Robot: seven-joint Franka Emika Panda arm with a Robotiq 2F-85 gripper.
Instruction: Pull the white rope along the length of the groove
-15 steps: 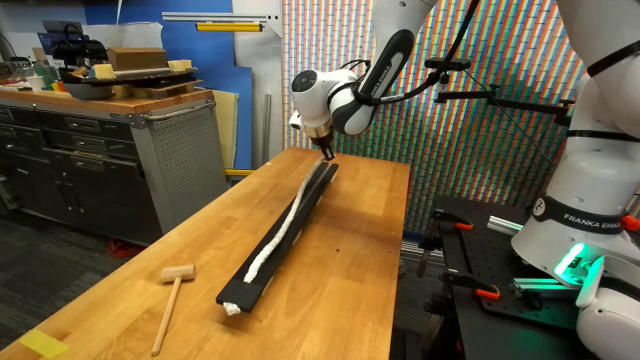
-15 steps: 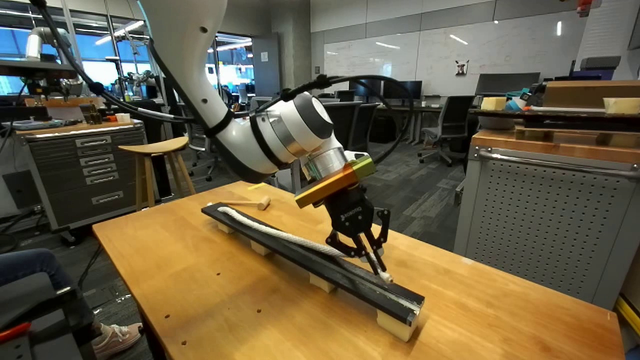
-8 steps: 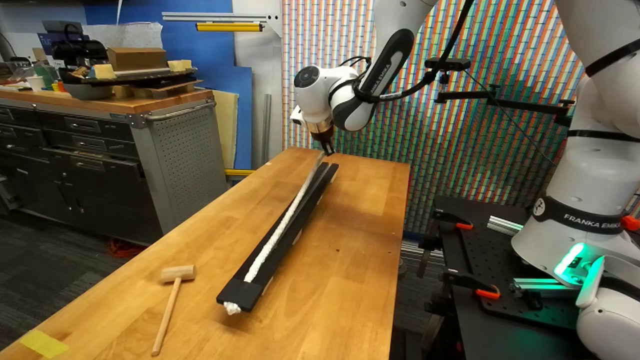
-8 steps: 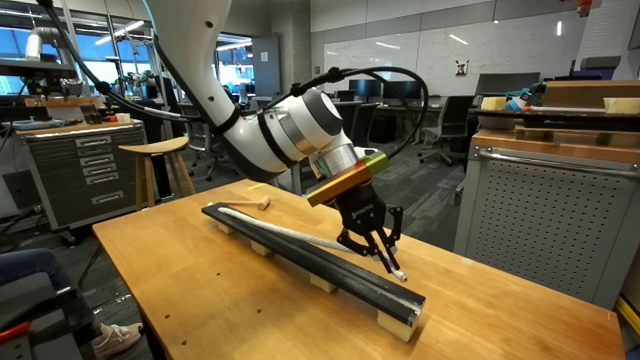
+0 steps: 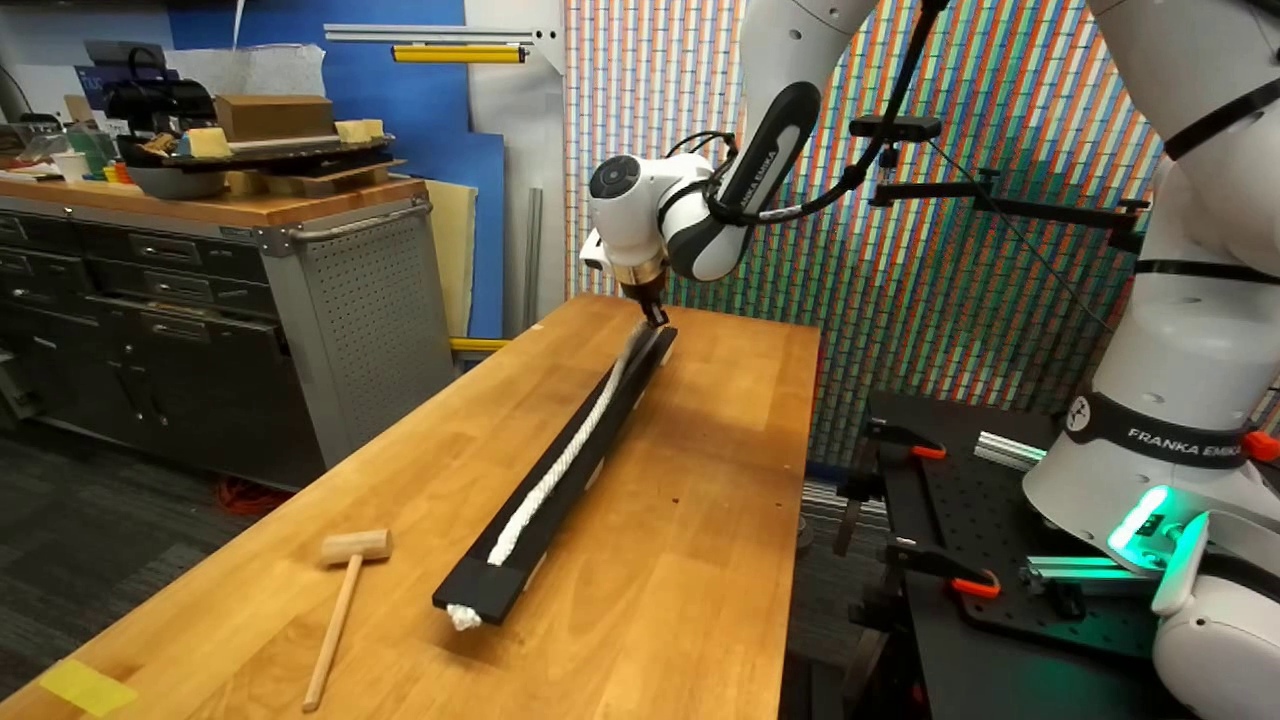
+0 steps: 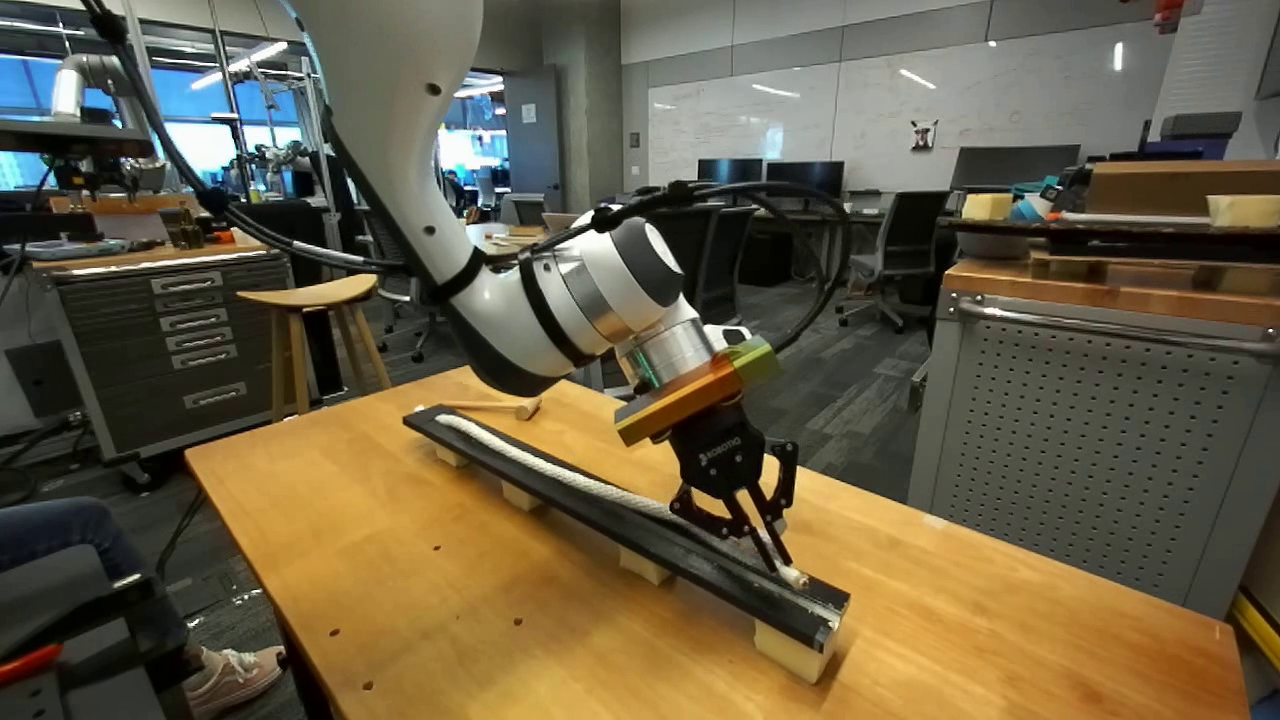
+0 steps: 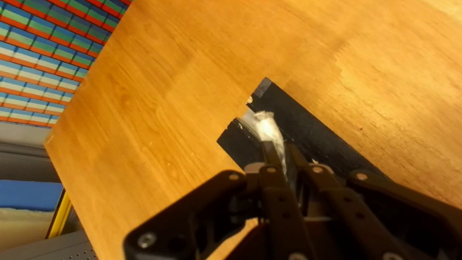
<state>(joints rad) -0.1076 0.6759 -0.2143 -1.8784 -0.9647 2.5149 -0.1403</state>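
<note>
The white rope (image 5: 570, 450) runs along the long black bar (image 6: 600, 530) in both exterior views. One end is held under a cover at the bar's far end in an exterior view (image 6: 540, 462). My gripper (image 6: 780, 568) is shut on the rope near its free end, low over the bar; it also shows in an exterior view (image 5: 657, 318). In the wrist view, the rope's frayed tip (image 7: 269, 130) sticks out past the fingertips of the gripper (image 7: 280, 143), over the groove (image 7: 249, 117) near the bar's open end. Whether the tip touches the groove, I cannot tell.
A wooden mallet (image 5: 356, 546) lies on the table (image 5: 690, 560) beside the bar. Wooden blocks (image 6: 790, 650) hold the bar above the tabletop. Yellow tape (image 5: 88, 687) is on the table. A grey cabinet (image 5: 350, 300) stands beyond the table's edge.
My gripper rose a little and moved towards the bar's open end, drawing the rope straighter above the bar. It has since come down, and the rope lies lower, closer along the bar.
</note>
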